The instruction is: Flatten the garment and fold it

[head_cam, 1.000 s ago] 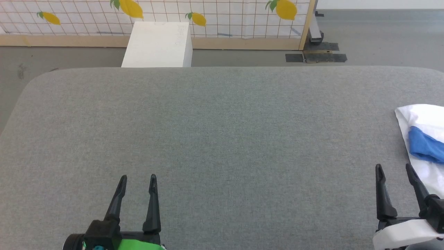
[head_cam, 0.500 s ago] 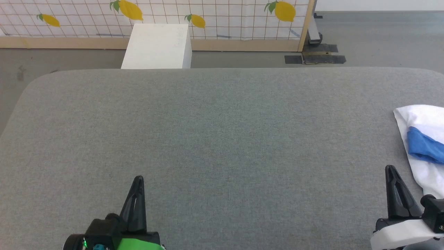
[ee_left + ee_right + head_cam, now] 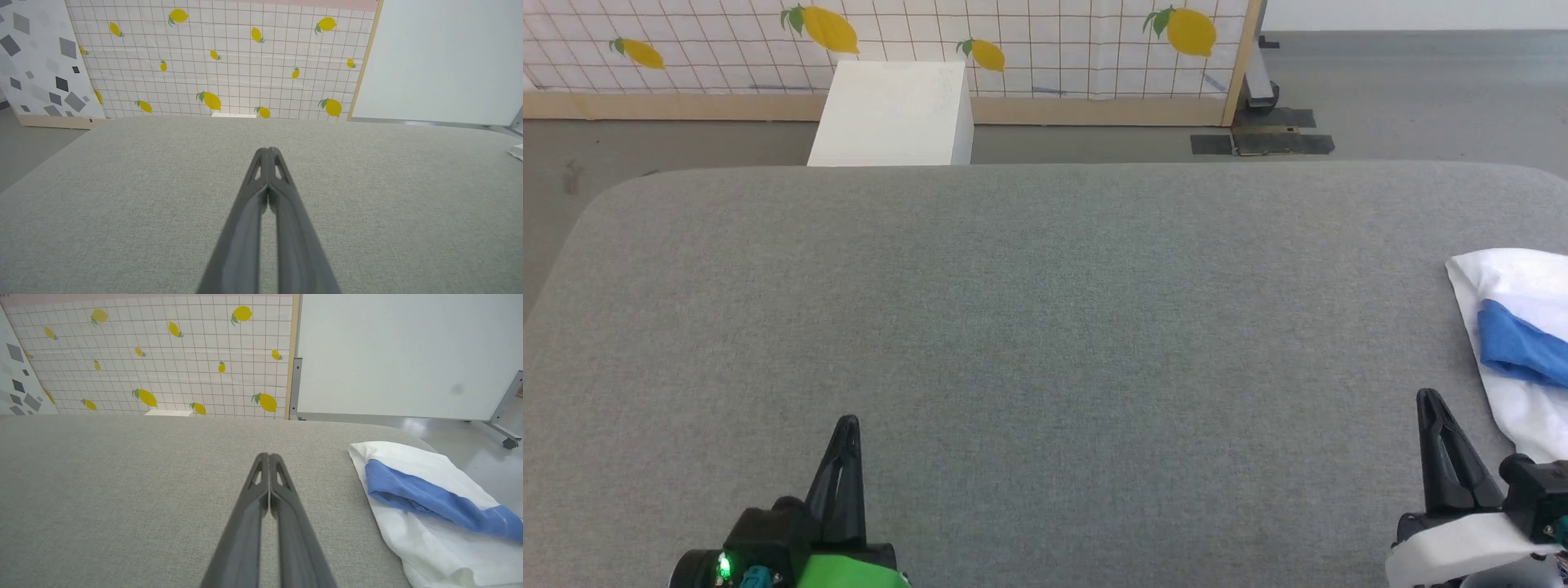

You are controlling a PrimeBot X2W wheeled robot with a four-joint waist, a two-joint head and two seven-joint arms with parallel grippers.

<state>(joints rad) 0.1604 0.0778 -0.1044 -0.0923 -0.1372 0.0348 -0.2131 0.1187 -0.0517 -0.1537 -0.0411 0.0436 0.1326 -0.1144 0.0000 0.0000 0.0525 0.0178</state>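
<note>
Garment (image 3: 1519, 343) heaped at right edge of table (image 3: 1045, 310) — left gripper (image 3: 847, 423), right gripper (image 3: 1427, 396) both closed, empty, near edge, wide grey stretch between

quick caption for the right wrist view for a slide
Right gripper shut over the grey table, white-and-blue garment lying bunched to its right.

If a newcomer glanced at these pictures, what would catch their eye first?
The white garment with a bright blue sleeve lies at the right edge of the grey table, beside the right gripper. The left gripper sits at lower left; both are shut, holding nothing. Beyond the table stand a lemon-print panel and a white box.
</note>
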